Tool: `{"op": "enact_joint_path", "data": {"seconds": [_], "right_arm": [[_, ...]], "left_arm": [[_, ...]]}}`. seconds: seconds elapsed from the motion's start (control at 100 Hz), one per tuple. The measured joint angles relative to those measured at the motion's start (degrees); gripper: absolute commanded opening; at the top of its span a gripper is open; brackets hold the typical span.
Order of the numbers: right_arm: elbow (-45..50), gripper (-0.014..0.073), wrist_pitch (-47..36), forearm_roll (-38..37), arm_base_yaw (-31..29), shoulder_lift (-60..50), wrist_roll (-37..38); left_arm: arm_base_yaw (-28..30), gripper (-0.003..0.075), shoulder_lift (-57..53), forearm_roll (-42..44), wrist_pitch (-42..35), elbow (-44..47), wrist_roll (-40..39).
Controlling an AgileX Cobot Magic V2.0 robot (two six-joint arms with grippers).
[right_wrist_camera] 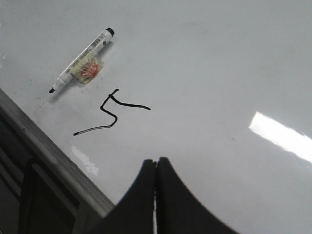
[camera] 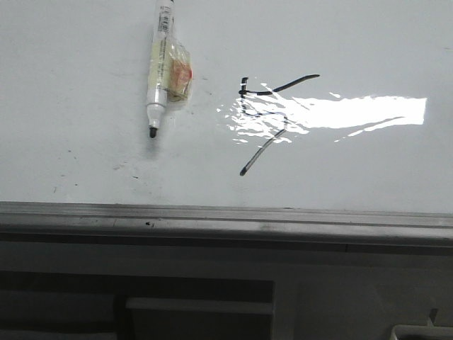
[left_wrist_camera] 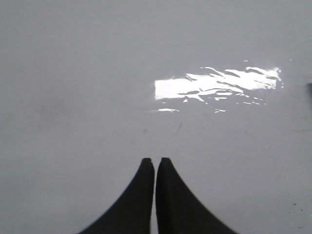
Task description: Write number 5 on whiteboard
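Observation:
The number 5 [camera: 265,117] is drawn in thin black strokes on the glossy whiteboard [camera: 85,163], partly washed out by glare. It also shows in the right wrist view [right_wrist_camera: 111,114]. A white marker [camera: 160,67] with a black tip and a yellowish label lies loose on the board left of the 5; it also shows in the right wrist view [right_wrist_camera: 80,62]. My left gripper [left_wrist_camera: 155,160] is shut and empty over bare board. My right gripper [right_wrist_camera: 156,160] is shut and empty, apart from the 5 and the marker. Neither gripper shows in the front view.
A grey metal edge rail [camera: 226,221] runs along the board's near side, also in the right wrist view [right_wrist_camera: 44,156]. Grey panelled furniture [camera: 198,297] lies below it. Bright light glare [camera: 368,112] sits right of the 5.

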Motion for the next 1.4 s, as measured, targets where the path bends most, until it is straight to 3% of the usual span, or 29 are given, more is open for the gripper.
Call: {"op": "enact_joint_path", "data": {"seconds": [0.14,0.28,0.48,0.57,1.4], "right_arm": [[0.0,-0.0063,0.0,0.0,0.0,0.0,0.0],[0.0,-0.0063,0.0,0.0,0.0,0.0,0.0],[0.0,-0.0063,0.0,0.0,0.0,0.0,0.0],[0.0,-0.0063,0.0,0.0,0.0,0.0,0.0],[0.8,-0.0063,-0.1,-0.6,0.0,0.0,0.1]], "left_arm": [[0.0,-0.0020,-4.2,10.8,-2.4,6.2,-12.6],[1.0,-0.0020,-6.9,14.0,0.9,8.9,-17.1],[4.5,-0.0020,-12.6,14.2,14.7,8.9,-18.1],[6.2,-0.0020,-13.7,14.0,17.5,8.9,-18.2],[8.5,-0.0020,-13.7,13.9,17.8,8.9,-18.5]]}}
